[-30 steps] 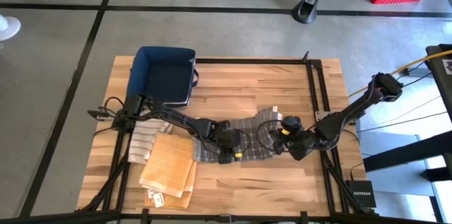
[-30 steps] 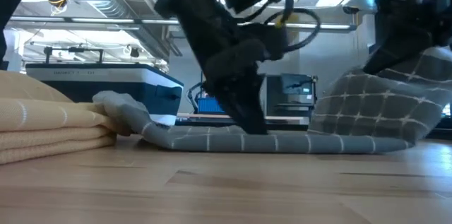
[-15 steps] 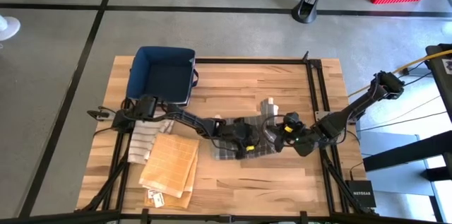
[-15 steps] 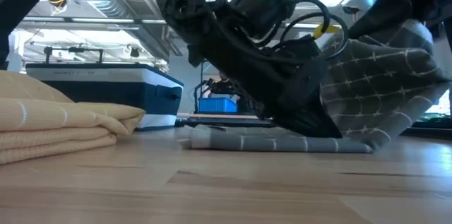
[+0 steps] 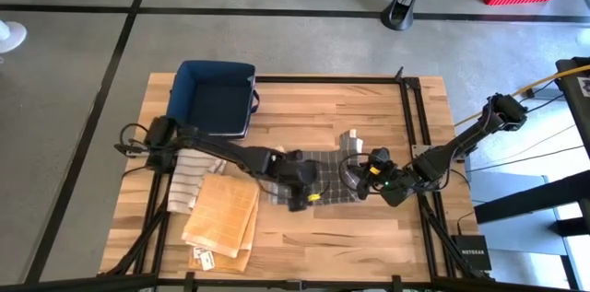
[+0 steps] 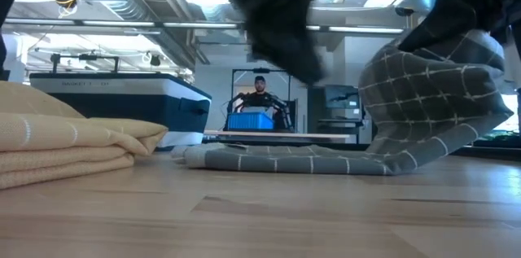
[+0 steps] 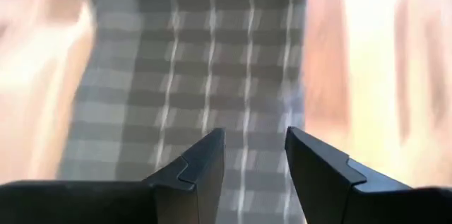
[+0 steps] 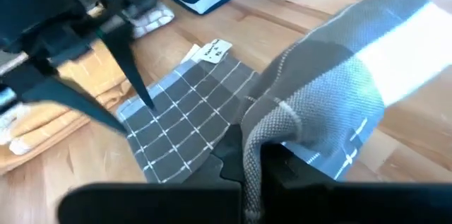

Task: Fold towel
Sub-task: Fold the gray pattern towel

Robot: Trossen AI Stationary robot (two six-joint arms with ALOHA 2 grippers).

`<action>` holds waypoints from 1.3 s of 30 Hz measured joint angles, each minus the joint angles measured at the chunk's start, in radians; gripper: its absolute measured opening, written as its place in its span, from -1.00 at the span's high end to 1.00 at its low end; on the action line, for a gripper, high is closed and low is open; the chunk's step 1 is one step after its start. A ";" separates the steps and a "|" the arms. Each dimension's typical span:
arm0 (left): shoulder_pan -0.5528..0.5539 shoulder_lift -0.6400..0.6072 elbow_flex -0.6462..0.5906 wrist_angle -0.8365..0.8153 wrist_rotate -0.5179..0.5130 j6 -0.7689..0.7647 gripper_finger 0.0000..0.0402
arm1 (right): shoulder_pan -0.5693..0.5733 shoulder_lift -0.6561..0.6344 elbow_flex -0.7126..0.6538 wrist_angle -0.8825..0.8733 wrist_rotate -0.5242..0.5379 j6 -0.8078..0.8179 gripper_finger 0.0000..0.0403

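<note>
Bare wood of the surface (image 5: 359, 108) lies open across the far middle and right, and another clear strip (image 5: 350, 241) runs along the near edge, so passage is free there. The grey checked towel (image 5: 324, 177) fills the centre, lying flat on its left part and rising in a hump on the right where the right end effector (image 5: 367, 180) pinches it, blocking any low sweep. The left end effector (image 5: 297, 202) hangs just over the towel's left part with fingers apart. The blue bin (image 5: 216, 99) closes the far left corner; the stack of tan towels (image 5: 221, 216) and a striped cloth (image 5: 187, 181) crowd the near left
</note>
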 joint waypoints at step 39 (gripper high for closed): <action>-0.005 -0.014 -0.387 0.354 -0.079 -0.035 0.29 | -0.265 0.311 0.000 0.632 -0.256 -0.193 0.94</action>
